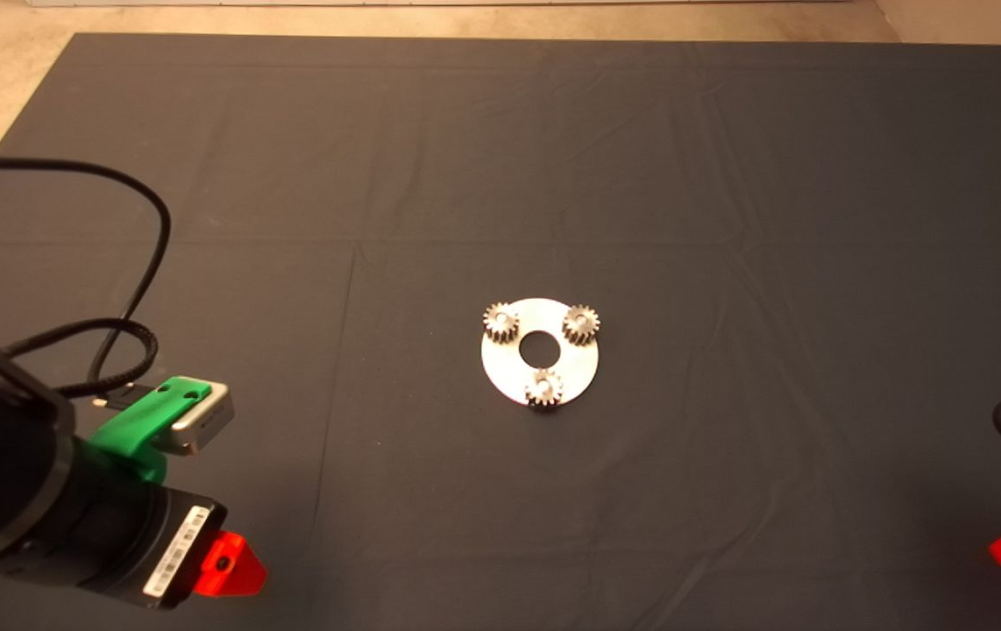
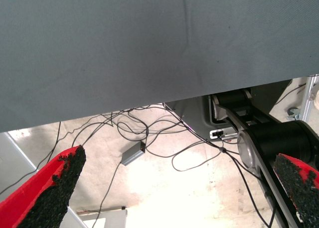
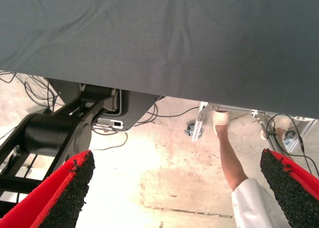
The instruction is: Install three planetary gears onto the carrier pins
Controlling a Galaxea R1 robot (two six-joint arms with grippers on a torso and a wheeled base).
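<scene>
Three gears (image 1: 500,322) seated on pins of disc (image 1: 514,379), mid-mat (image 1: 500,175). Left gripper (image 2: 169,188) and right gripper (image 3: 174,188) parked at near corners, fingers spread wide, nothing held. Risk judged slight: disc nudged, gears lifted off.

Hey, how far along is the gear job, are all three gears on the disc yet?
It looks finished. All three planetary gears sit on the disc, apparently each over a carrier pin, in a triangle around its centre hole. Nothing is in hand: the left gripper and right gripper are open and empty, parked at the mat's near corners. Nothing appears left to install.
</scene>
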